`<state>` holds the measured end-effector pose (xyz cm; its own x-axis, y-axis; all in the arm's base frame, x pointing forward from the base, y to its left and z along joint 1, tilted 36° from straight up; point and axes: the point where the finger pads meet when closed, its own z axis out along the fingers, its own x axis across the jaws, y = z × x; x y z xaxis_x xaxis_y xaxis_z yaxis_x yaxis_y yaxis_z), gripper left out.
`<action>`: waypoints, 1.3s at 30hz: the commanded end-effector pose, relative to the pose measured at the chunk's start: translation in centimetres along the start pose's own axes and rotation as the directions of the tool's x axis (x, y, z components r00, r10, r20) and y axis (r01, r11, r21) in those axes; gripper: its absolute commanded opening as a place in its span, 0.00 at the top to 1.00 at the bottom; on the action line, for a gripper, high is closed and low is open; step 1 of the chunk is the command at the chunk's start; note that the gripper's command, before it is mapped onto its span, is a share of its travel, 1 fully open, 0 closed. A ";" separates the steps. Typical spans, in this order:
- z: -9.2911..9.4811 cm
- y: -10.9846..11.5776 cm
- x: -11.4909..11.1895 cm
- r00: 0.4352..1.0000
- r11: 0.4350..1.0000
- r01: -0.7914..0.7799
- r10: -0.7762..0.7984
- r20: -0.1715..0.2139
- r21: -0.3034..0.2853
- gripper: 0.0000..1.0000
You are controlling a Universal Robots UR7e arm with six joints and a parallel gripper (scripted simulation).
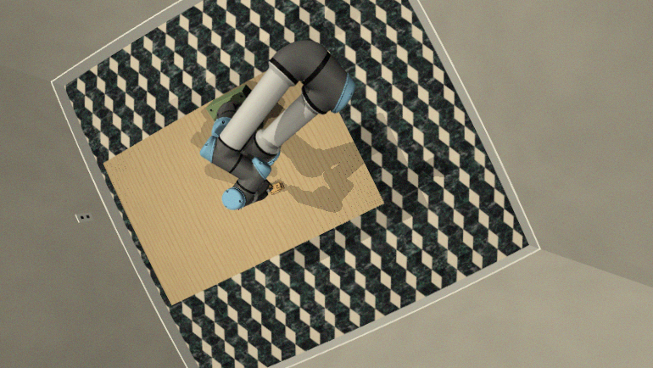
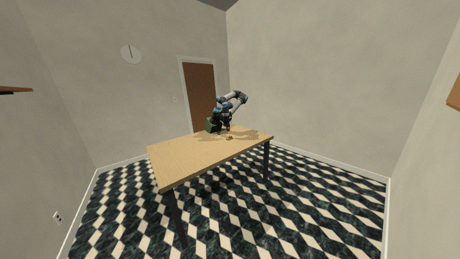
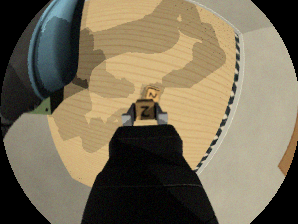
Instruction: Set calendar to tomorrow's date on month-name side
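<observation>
Gripper [image 1: 268, 186] [image 2: 227, 129] [image 3: 145, 107] clamped on a cube [image 3: 145, 109], above table [image 1: 192, 219] [image 2: 193, 156] [image 3: 165, 60]. Tray [image 2: 229, 138] below on table, other cube [image 1: 277, 186] [image 3: 152, 94] there. Risk: skewed approach clips that cube; early release tilts the held one.

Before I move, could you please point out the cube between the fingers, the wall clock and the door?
Cube [image 3: 145, 110]: wrist view, its numbered face.
Wall clock [image 2: 128, 55]: exterior view, its pale face.
Door [image 2: 200, 91]: exterior view, its brown panel.
</observation>
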<state>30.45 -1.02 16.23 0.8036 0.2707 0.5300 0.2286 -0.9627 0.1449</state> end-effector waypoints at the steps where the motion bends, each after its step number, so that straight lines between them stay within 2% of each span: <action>1: 0.1 -0.8 -0.3 0.988 0.988 0.151 -0.152 0.021 0.018 0.40; 3: 0.1 -0.8 -0.3 0.988 0.988 0.151 -0.152 0.021 0.018 0.40; 6: 0.3 -1.4 -0.6 0.957 0.957 0.287 -0.288 0.031 0.034 0.40; 10: 0.4 -1.9 -0.8 0.922 0.922 0.384 -0.385 0.036 0.046 0.40; 17: 0.6 -2.7 -1.2 0.811 0.811 0.581 -0.584 0.039 0.072 0.40; 18: 0.6 -2.9 -1.3 0.779 0.779 0.623 -0.626 0.038 0.077 0.40; 21: 0.6 -2.9 -1.3 0.774 0.774 0.629 -0.632 0.038 0.078 0.40; 23: 0.8 -3.3 -1.4 0.688 0.688 0.720 -0.725 0.035 0.090 0.40; 26: 0.8 -3.5 -1.5 0.640 0.640 0.763 -0.768 0.032 0.096 0.40; 27: 0.9 -3.7 -1.5 0.596 0.595 0.797 -0.803 0.029 0.101 0.40; 28: 0.9 -3.7 -1.5 0.588 0.588 0.803 -0.808 0.029 0.102 0.40; 29: 0.9 -3.9 -1.5 0.545 0.545 0.832 -0.838 0.026 0.105 0.40; 30: 0.9 -3.9 -1.5 0.533 0.532 0.840 -0.846 0.025 0.107 0.40; 35: 1.1 -4.4 -1.5 0.374 0.373 0.920 -0.927 0.013 0.117 0.40; 37: 1.1 -4.4 -1.5 0.374 0.373 0.920 -0.927 0.013 0.117 0.40; 38: 1.1 -4.5 -1.5 0.350 0.349 0.930 -0.937 0.011 0.118 0.40; 39: 1.2 -4.7 -1.5 0.285 0.283 0.952 -0.959 0.005 0.120 0.40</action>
<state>28.82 2.75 13.87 0.1225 0.9895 0.0765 0.8822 -0.1439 0.4484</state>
